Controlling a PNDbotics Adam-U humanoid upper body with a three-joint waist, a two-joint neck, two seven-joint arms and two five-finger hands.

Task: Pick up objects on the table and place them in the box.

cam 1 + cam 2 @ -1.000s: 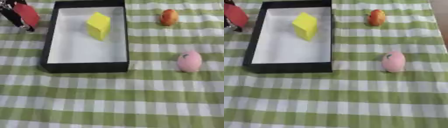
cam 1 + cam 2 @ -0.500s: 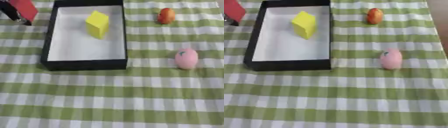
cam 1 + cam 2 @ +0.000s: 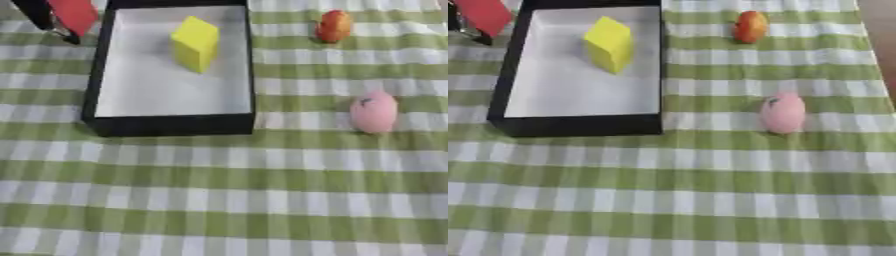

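Note:
A black box (image 3: 166, 125) with a white floor stands at the upper left of the green checked cloth. A yellow block (image 3: 194, 42) stands inside it, toward the far end. Just left of the box's far left corner, my black left hand (image 3: 35, 11) is shut on a red block (image 3: 74, 15), held above the cloth. An orange-red fruit (image 3: 333, 26) lies on the cloth to the right of the box. A pink, peach-like fruit (image 3: 374, 111) rests nearer, also right of the box. My right hand shows in neither view.
The green and white checked cloth (image 3: 219, 200) covers the table. A brown strip of table edge (image 3: 885, 30) shows at the far right in the right eye view.
My left hand has carried the red block up and to the right, closer to the box's far left corner. The whole picture has drifted slightly; the fruits and the yellow block stay put.

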